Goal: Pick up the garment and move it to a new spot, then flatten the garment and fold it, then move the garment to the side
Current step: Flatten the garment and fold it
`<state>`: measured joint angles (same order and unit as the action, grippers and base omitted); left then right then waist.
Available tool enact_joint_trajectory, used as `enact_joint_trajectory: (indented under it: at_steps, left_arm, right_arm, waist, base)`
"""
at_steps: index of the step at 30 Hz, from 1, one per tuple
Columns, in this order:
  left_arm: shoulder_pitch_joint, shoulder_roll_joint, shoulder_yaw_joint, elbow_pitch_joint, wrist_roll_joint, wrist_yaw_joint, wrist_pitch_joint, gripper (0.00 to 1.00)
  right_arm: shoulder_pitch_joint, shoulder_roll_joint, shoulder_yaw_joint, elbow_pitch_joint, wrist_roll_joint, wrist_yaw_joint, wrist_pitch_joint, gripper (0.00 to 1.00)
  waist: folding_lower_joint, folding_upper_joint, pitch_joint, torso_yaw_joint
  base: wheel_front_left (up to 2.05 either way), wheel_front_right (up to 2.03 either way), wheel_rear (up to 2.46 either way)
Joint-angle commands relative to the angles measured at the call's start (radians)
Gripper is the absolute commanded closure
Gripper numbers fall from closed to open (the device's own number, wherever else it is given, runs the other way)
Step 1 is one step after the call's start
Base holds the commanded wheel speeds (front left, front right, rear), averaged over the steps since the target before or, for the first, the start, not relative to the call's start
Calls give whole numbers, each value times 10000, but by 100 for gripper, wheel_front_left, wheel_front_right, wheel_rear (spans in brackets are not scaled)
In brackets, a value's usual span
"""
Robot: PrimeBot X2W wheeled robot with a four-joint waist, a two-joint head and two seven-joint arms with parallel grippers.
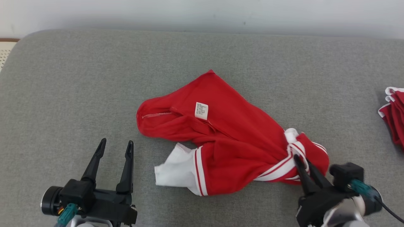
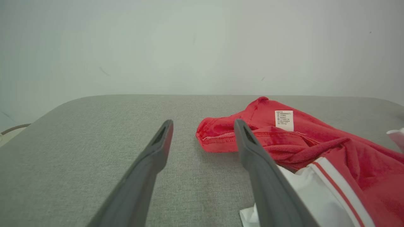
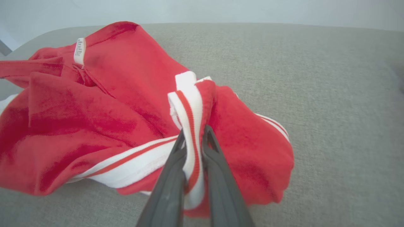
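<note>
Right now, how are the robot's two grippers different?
The left gripper is open; the right gripper is shut. The left gripper holds nothing, while the right gripper pinches the striped trim of the garment. The left gripper sits over bare cushion beside the garment; the right gripper is at the garment's end. Both have two long dark fingers.

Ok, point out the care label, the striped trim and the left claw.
care label [image 1: 201, 111]: head view, middle of the white tag.
striped trim [image 3: 188, 108]: right wrist view, red stripe on the upright fold.
left claw [image 1: 116, 143]: head view, midway between its two fingers.
</note>
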<state>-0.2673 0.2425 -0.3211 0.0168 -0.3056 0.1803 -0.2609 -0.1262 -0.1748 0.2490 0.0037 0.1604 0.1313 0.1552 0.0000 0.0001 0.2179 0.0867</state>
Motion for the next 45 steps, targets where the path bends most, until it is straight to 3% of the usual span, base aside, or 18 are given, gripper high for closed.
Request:
enact_joint_trajectory:
  at_steps: [1, 6, 8, 9, 10, 11, 22, 27, 35, 45]
  left_arm:
    - [-12, 62, 70, -37, 126, -14, -70, 0]
    - [35, 92, 150, -71, 150, -88, -65, 0]
    - [68, 103, 151, -62, 148, -102, -65, 0]
    - [93, 110, 154, -52, 143, -90, -65, 0]
    - [108, 121, 153, -41, 133, -110, -66, 0]
    - [115, 139, 159, -33, 130, -126, -66, 0]
    - [239, 294, 238, -129, 44, -44, -31, 0]
    - [345, 368, 301, -233, 1, 42, 27, 0]
    - [426, 461, 380, -355, -71, 151, 80, 0]
    - [585, 437, 308, -292, -167, 218, 78, 0]
  right_arm:
    - [471, 281, -524, -317, 138, -11, -398, 100]
    - [1315, 935, -1550, -577, 978, -11, -1462, 100]
    - [1497, 1037, -1709, -491, 1272, -11, -1637, 96]
    - [1635, 1076, -1780, -391, 1394, -11, -1802, 73]
    - [1727, 1108, -1843, -298, 1587, -11, -1981, 17]
    - [1823, 1137, -1942, -196, 1842, -11, -2186, 0]
    - [2674, 1230, -2360, 1082, 2944, -11, -4022, 0]
    - [2634, 1207, -3279, 546, 3105, -11, -4201, 0]
    - [2274, 1229, -4307, -974, 2150, -11, -4203, 0]
    - [2052, 1028, -3353, -1754, 756, -11, -4198, 0]
  waist:
    - [0, -1, 19, -174]
    - [0, -1, -18, -349]
    - [0, -1, -34, -378]
    - [0, -1, -49, -402]
    - [0, -1, -61, -417]
    - [0, -1, -76, -440]
    - [0, -1, -265, -768]
    - [0, -1, -344, -936]
    - [0, -1, -452, -1046]
    - [0, -1, -882, -874]
  base:
    - [0, 0, 0]
    - [0, 0, 0]
    - [0, 0, 0]
    - [0, 0, 0]
    - [0, 0, 0]
    - [0, 0, 0]
    - [0, 0, 0]
    - [0, 0, 0]
    - [0, 0, 0]
    - [0, 0, 0]
